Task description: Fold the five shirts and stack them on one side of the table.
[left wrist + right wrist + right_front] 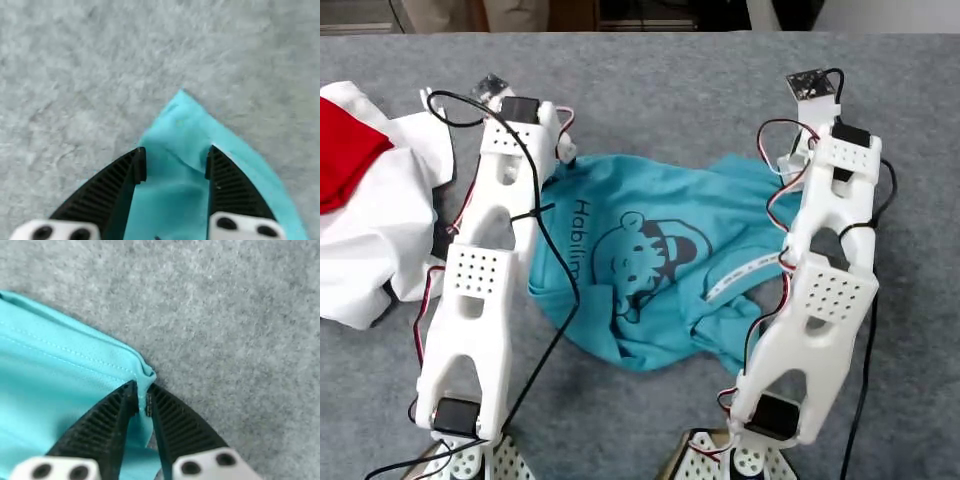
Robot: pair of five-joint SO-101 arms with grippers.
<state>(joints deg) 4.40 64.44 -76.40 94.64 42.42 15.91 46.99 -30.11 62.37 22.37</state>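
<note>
A teal shirt with a cartoon print lies crumpled in the middle of the grey table, between both arms. In the left wrist view my left gripper is open, its fingers straddling a pointed teal corner of the shirt. In the right wrist view my right gripper is shut on a hemmed corner of the teal shirt, pinching the fabric edge between its tips. In the high view the left arm reaches to the shirt's far left corner and the right arm to its far right corner.
A heap of white cloth with a red garment on it lies at the table's left edge. Cables run along both arms. Bare grey felt stretches across the far side of the table.
</note>
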